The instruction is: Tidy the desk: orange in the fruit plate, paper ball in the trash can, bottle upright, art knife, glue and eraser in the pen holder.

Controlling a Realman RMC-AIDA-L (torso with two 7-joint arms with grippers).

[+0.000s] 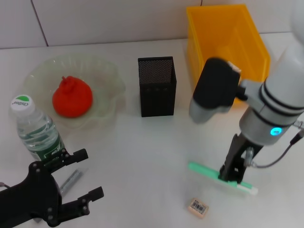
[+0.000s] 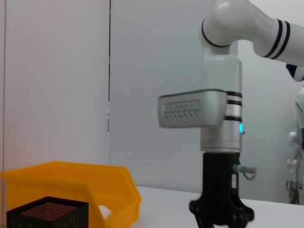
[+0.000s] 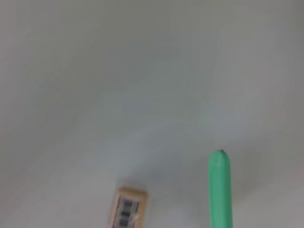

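A: On the left of the desk the orange (image 1: 71, 97) already sits in the fruit plate (image 1: 109, 76), and the bottle (image 1: 36, 128) stands upright beside it. That makes 2 items done.

B: And the paper ball?

A: Visible; the trash can (image 1: 199, 35) shows a bit of white paper beside the arm from the head view, so it looks to be in.

B: What is left?

A: The pen holder (image 1: 156, 86) looks unfilled. The right gripper (image 1: 231, 174) is down on the green art knife (image 1: 204, 170), fingers apparently pinching it against the desk. The eraser (image 1: 198, 207) lies just near it, untouched. A grey stick (image 1: 71, 180), possibly the glue, lies by the left gripper (image 1: 90, 173), which hovers with its claw spread.

B: So about 3 items remain.

A: I judge so.

B: The surface?

A: Plain white desk (image 1: 142, 152), smooth, against a pale tiled wall (image 1: 95, 19).
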